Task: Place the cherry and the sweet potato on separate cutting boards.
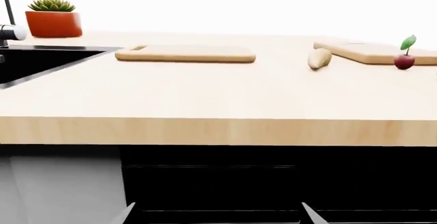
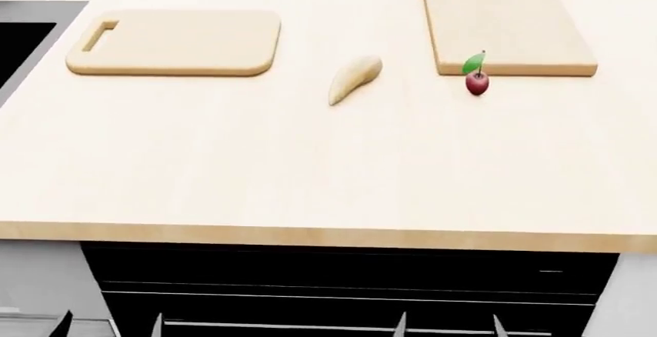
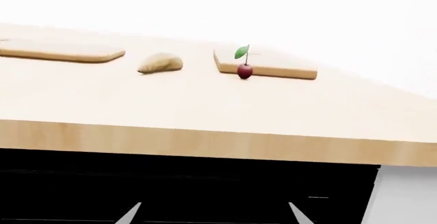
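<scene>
Pre-grasp: cherry (image 2: pixel 478 83) at rectangular cutting board's (image 2: pixel 510 29) 6 o'clock edge; sweet potato (image 2: pixel 353 79) between boards. Both jaws apart. Next: reach.

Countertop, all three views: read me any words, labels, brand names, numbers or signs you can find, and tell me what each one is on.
None: no text, number or sign shows in any view.
The rounded cutting board and the rectangular cutting board are bare wood.
The sweet potato and the cherry carry no sticker.
The red plant pot is plain.
</scene>
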Available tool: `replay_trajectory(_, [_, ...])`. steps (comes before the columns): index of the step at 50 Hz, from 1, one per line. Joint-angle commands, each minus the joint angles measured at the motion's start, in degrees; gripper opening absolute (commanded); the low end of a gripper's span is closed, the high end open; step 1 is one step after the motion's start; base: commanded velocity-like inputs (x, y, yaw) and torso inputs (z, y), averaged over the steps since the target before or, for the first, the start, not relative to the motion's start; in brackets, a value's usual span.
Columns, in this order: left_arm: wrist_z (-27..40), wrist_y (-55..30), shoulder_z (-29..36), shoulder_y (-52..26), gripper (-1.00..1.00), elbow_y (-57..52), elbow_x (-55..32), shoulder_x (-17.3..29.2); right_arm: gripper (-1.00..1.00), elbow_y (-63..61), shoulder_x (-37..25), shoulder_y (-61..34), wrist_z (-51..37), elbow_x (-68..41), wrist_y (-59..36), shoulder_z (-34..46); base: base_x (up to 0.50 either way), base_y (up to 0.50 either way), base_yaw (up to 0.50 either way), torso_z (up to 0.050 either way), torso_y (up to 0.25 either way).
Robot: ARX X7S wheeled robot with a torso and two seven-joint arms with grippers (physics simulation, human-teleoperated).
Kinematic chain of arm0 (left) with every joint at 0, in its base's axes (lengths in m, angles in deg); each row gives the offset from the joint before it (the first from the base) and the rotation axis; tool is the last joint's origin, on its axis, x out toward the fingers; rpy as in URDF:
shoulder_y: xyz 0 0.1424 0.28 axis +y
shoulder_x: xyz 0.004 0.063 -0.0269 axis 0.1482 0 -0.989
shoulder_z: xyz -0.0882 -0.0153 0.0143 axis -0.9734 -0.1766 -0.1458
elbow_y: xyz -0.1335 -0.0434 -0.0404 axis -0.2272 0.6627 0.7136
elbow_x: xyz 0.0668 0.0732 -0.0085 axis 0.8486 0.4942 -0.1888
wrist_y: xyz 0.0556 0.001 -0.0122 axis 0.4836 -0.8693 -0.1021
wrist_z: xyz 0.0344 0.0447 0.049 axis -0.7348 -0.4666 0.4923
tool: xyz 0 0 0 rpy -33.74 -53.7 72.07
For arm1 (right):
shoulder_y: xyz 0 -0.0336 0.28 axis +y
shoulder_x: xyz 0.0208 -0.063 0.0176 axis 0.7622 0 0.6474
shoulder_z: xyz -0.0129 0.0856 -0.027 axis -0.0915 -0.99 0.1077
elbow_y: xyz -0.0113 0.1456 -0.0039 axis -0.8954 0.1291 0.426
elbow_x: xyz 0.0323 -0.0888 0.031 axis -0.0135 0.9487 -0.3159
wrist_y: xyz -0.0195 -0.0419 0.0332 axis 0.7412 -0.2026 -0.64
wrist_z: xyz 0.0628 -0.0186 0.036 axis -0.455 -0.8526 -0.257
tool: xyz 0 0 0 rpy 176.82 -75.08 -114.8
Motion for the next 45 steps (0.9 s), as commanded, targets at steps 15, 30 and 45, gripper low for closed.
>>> replay_trajectory(15, [-3.3,-62.5,-8.0,-32.0,1.0,-31.8,-14.2,7.8,1.0,-42.3,-11.0,-31.0,11.7,-10.9,-70.1,-14.4,0.0,0.0,0.0,0.0,0.0])
replay_trajectory(30, [-3.6,-72.8,-10.6,-43.4,1.0,-30.8,-17.0,11.0,1.0,-41.1,-17.3,-43.8,14.8,-13.8,-84.4,-16.5,0.11,-0.3,0.0,0.0,0.0])
replay_trajectory(45, [-3.7,-76.8,-12.9,-46.7,1.0,-32.6,-18.5,13.0,1.0,-42.8,-17.7,-42.9,15.6,-15.6,-85.9,-16.0,0.46,-0.17,0.0,0.0,0.0])
